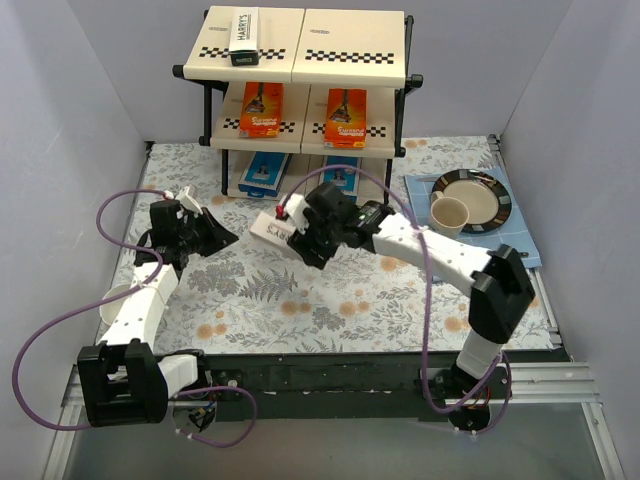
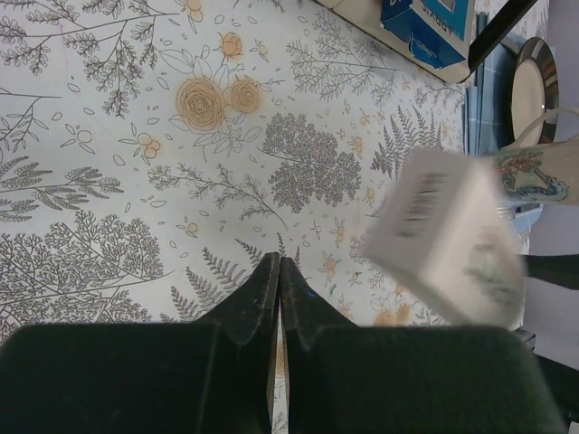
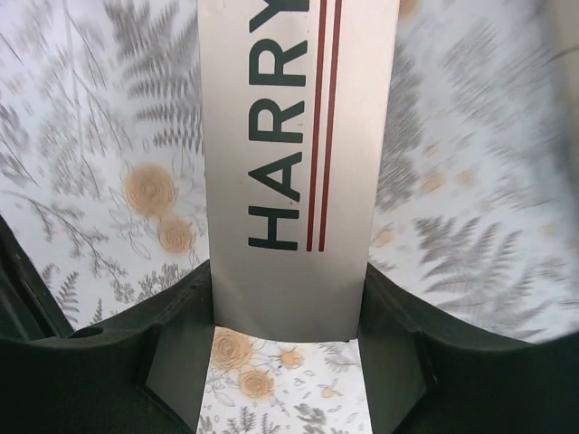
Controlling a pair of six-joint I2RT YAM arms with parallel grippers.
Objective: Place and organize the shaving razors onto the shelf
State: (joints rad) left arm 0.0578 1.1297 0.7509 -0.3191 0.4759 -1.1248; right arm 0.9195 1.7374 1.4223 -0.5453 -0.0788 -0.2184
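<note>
**A:** Top view: the right tool [image 1: 300,238] is grasping a HARRY'S box [image 1: 272,228] over the table [image 1: 300,300], near the shelf [image 1: 350,30].

**B:** Risks?

**A:** It could clip the black frame, or shove the other HARRY'S box [image 1: 243,35] on the top board. The mug [image 1: 450,213] and plate [image 1: 482,190] sit well right, out of the way.

**B:** Left wrist view?

**A:** The left tool [image 2: 279,298] is clenched and empty.

**B:** Right wrist view?

**A:** The 2 fingers pinch 1 end only, so the box may pivot.

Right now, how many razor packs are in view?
6. Top tier of the shelf: a HARRY'S box. Middle tier: two orange cards. Bottom tier: two blue boxes, partly hidden. Right gripper: second HARRY'S box.
</note>
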